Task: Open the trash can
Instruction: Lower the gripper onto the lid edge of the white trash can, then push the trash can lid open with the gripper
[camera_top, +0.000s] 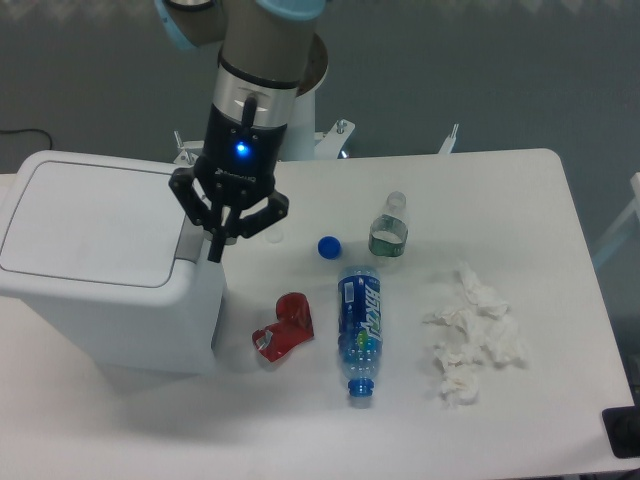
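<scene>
The jaws (216, 245) point down at a slant with their two dark fingers drawn close together at the tips, clenched on nothing that can be seen, right over the bin's right edge where the grey tab (189, 243) sits. Whether the tips touch the tab cannot be told from this view. A blue light glows on the wrist above them.

The bin (105, 265) stands at the left end of the white worktop (540, 200), its flat lid (90, 220) down and closed.

To the right of the bin lies a crumpled red wrapper (285, 327), near its lower right corner but apart from it. Beside the wrapper a bottle with a blue label (361, 330) lies on its side, neck toward the near edge. A loose blue cap (329, 246) rests above it, and just beyond that a small clear bottle (389, 228) without a cap. Further right, well apart from the bottles, is a heap of crumpled white tissue (472, 335).
</scene>
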